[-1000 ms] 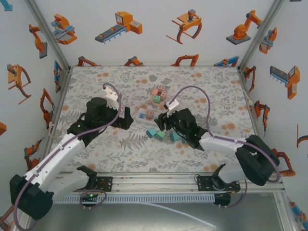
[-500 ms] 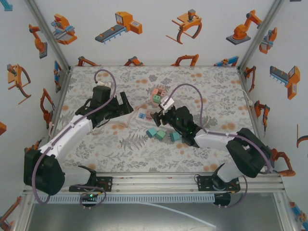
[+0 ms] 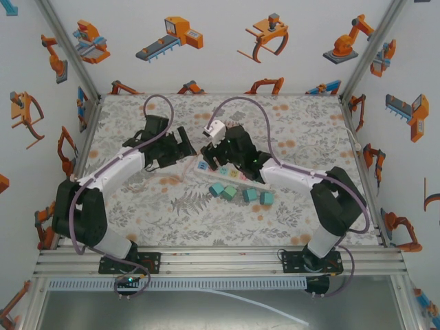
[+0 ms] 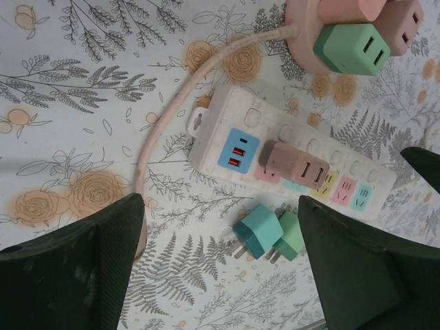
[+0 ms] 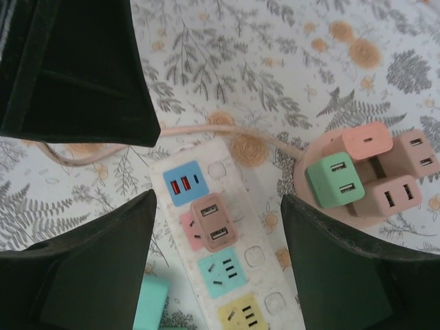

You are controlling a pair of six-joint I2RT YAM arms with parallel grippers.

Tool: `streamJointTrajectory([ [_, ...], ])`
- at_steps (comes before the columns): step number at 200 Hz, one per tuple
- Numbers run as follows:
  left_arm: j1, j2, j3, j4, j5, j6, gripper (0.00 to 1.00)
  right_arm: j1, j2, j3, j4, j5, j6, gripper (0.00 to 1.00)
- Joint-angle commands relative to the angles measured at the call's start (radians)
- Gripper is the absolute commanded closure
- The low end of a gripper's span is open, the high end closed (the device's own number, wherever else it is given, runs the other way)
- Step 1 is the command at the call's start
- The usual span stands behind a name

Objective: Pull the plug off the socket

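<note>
Nothing legible showed: no lettering, brand or number could be read on the power strip (image 4: pixel 210 141), the pink plug (image 4: pixel 295 163) or the walls (image 3: pixel 220 69).

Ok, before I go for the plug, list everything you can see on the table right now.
Power strip: one, white with pastel sockets, mid-table.
Pink plug: one, dusty pink, seated in the strip next to its blue USB panel.
Loose plugs: four, teal and green, on the table on the near side of the strip.
Round socket: one, pink, beyond the strip, carrying one green and three pink plugs.
Cord: one, pink, curving from the round socket past the strip's end.
Left gripper: open, above the table to the left of the strip.
Right gripper: open, fingers still above and short of the pink plug.
</note>
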Motion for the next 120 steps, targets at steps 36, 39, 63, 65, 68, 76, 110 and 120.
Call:
streamJointTrajectory([
  [36,0.007,0.099,0.057,0.003,0.062,-0.038,0.17,-0.004,0.124,0.085,-0.170,-0.015,-0.095,0.35],
  [39,0.007,0.106,0.060,0.000,0.065,-0.038,0.17,-0.004,0.130,0.088,-0.168,-0.016,-0.097,0.35],
  [63,0.005,0.150,0.070,-0.014,0.073,-0.037,0.21,-0.004,0.170,0.100,-0.137,-0.020,-0.105,0.40],
  [65,0.005,0.154,0.070,-0.015,0.072,-0.037,0.22,-0.004,0.173,0.100,-0.134,-0.021,-0.107,0.40],
  [68,0.005,0.159,0.072,-0.015,0.073,-0.037,0.22,-0.004,0.177,0.100,-0.129,-0.022,-0.111,0.41],
  [76,0.006,0.175,0.078,-0.016,0.078,-0.037,0.23,-0.005,0.186,0.101,-0.119,-0.029,-0.115,0.44],
  [110,0.001,0.254,0.117,-0.027,0.129,-0.036,0.29,-0.004,0.208,0.101,-0.099,-0.047,-0.121,0.52],
  [120,-0.004,0.273,0.129,-0.030,0.135,-0.033,0.32,-0.004,0.209,0.099,-0.097,-0.048,-0.123,0.53],
])
